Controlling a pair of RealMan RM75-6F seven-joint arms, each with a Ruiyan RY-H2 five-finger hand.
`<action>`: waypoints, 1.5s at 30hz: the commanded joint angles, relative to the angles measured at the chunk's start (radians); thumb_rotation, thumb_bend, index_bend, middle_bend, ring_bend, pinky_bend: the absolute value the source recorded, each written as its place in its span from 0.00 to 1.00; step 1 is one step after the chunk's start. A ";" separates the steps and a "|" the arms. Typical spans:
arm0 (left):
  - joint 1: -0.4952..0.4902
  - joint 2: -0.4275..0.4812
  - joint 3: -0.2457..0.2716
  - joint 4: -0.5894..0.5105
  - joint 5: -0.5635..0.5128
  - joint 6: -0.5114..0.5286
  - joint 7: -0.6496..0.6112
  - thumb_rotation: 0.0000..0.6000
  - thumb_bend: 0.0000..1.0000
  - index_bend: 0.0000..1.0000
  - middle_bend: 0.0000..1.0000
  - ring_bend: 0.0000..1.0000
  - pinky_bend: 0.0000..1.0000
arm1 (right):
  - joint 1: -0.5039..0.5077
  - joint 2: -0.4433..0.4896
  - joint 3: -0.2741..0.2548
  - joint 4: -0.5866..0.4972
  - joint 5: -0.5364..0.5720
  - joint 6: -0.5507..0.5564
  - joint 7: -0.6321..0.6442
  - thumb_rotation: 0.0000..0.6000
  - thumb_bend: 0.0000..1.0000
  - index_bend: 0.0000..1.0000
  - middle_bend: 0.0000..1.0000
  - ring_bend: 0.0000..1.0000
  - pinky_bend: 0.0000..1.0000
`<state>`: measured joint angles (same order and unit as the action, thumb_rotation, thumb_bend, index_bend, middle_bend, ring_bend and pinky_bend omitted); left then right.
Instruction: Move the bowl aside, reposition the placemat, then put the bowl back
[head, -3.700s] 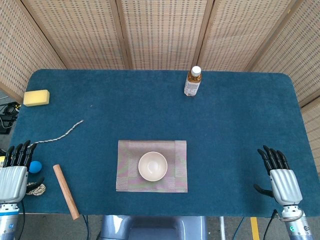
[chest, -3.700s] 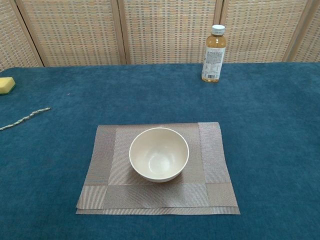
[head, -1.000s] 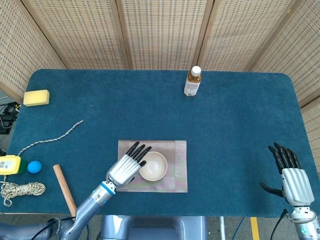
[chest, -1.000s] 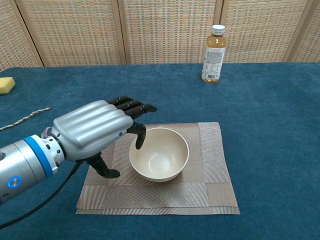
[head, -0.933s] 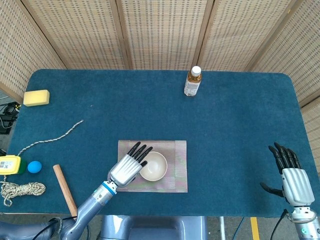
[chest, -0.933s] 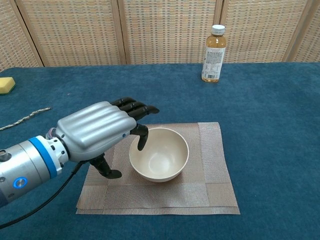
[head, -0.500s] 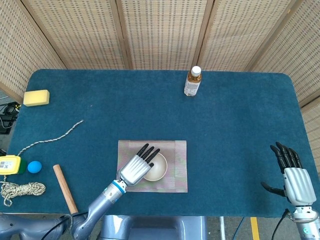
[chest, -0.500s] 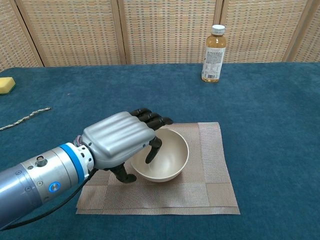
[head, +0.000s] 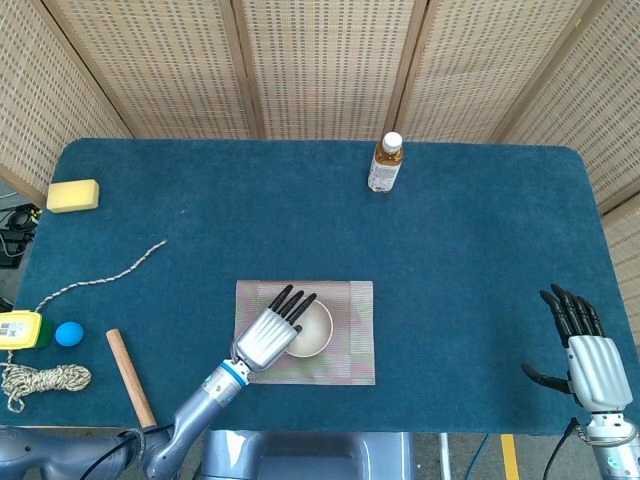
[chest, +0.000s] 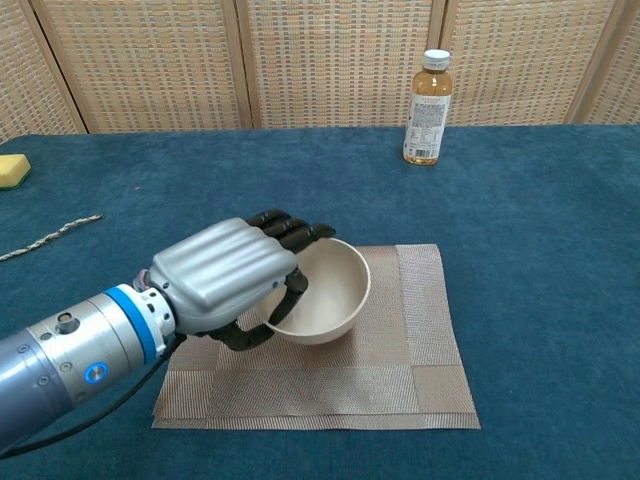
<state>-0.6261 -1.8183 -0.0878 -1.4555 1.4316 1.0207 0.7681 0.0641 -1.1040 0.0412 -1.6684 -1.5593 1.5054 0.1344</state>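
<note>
A cream bowl (head: 314, 332) (chest: 335, 290) is over the striped grey-brown placemat (head: 357, 342) (chest: 420, 350) near the table's front edge. My left hand (head: 265, 338) (chest: 220, 265) grips the bowl's left rim, fingers inside and thumb under the outer wall. The bowl is tipped, with its opening turned to the left, and looks slightly raised off the mat. My right hand (head: 588, 355) hovers at the front right corner, far from the mat, fingers apart and holding nothing. The chest view does not show it.
A bottle of amber drink (head: 385, 163) (chest: 428, 95) stands at the back centre. A yellow sponge (head: 73, 195) (chest: 12, 170) lies back left. A rope (head: 110, 272), blue ball (head: 68, 333), wooden stick (head: 130, 378) and coiled cord (head: 40, 382) are at the left.
My left hand has come in from the left edge, closed on the bowl's rim, and tipped and raised the bowl slightly. The right hand has barely moved.
</note>
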 joint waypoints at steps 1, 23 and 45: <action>0.011 0.042 0.001 -0.012 0.012 0.031 -0.030 1.00 0.46 0.70 0.00 0.00 0.00 | -0.001 0.000 0.000 0.000 0.000 0.001 0.000 1.00 0.15 0.00 0.00 0.00 0.00; 0.211 0.334 0.069 0.221 -0.032 0.188 -0.434 1.00 0.46 0.70 0.00 0.00 0.00 | -0.003 -0.013 -0.011 -0.011 -0.025 0.009 -0.044 1.00 0.15 0.00 0.00 0.00 0.00; 0.259 0.319 0.087 0.399 -0.055 0.119 -0.596 1.00 0.17 0.34 0.00 0.00 0.00 | -0.001 -0.019 -0.018 -0.016 -0.030 0.000 -0.049 1.00 0.15 0.00 0.00 0.00 0.00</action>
<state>-0.3674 -1.4990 -0.0012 -1.0560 1.3769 1.1395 0.1717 0.0630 -1.1228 0.0230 -1.6842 -1.5898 1.5058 0.0851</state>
